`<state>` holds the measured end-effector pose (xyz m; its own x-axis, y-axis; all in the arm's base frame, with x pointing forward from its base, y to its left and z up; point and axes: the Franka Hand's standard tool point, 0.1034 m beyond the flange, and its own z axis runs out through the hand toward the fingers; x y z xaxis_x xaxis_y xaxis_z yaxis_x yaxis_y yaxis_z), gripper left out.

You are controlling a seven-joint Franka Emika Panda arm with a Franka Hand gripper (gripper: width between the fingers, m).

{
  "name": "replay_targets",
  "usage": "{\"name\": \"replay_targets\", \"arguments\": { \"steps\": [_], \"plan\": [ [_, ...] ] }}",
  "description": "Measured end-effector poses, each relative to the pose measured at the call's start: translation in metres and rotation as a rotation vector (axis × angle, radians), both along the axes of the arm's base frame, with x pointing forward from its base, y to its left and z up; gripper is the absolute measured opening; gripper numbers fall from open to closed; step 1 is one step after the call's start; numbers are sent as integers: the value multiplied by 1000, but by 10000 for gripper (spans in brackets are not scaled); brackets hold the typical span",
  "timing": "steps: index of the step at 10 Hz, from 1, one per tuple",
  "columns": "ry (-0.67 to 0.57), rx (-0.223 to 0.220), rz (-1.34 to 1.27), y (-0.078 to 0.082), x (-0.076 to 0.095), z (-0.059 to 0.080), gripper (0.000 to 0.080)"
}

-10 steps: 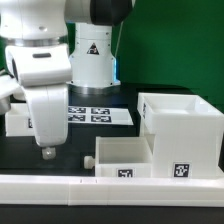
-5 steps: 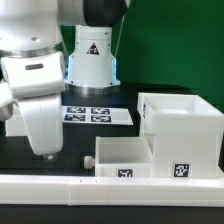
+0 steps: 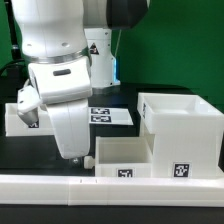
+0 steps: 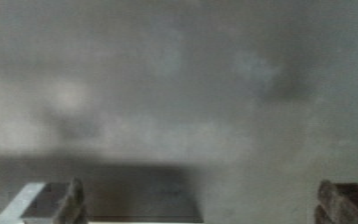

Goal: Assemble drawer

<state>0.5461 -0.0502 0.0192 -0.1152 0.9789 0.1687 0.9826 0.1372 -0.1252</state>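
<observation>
The tool (image 3: 72, 157), seemingly spread wide in the blurred wrist view, hangs above the black counter (image 3: 25, 150) at nine o'clock of the white plastic open-top drawer tray (image 3: 122, 153) and boxy drawer housing (image 3: 185, 125).

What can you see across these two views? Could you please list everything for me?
housing: one, white, tagged, exterior view's right.
near tray: one, white, tagged, beside the housing.
other tray: one, white, exterior view's left, partly behind the arm.
rail: one, white, long, along the front.
marker board: one, white with black tags, mid-table.
table: one, black.
backdrop: green.
arm: one, white, centre-left.
gripper: one, white, open, empty, low beside the near tray.
</observation>
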Motion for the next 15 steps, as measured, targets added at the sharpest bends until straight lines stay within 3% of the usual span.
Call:
{"name": "replay_targets", "arguments": {
  "steps": [3, 9, 13, 15],
  "plan": [
    [8, 0, -51, 21, 4, 0, 649],
    [12, 14, -33, 48, 5, 1, 649],
    [5, 15, 11, 64, 7, 3, 649],
    [5, -6, 22, 64, 7, 3, 649]
  ]
}}
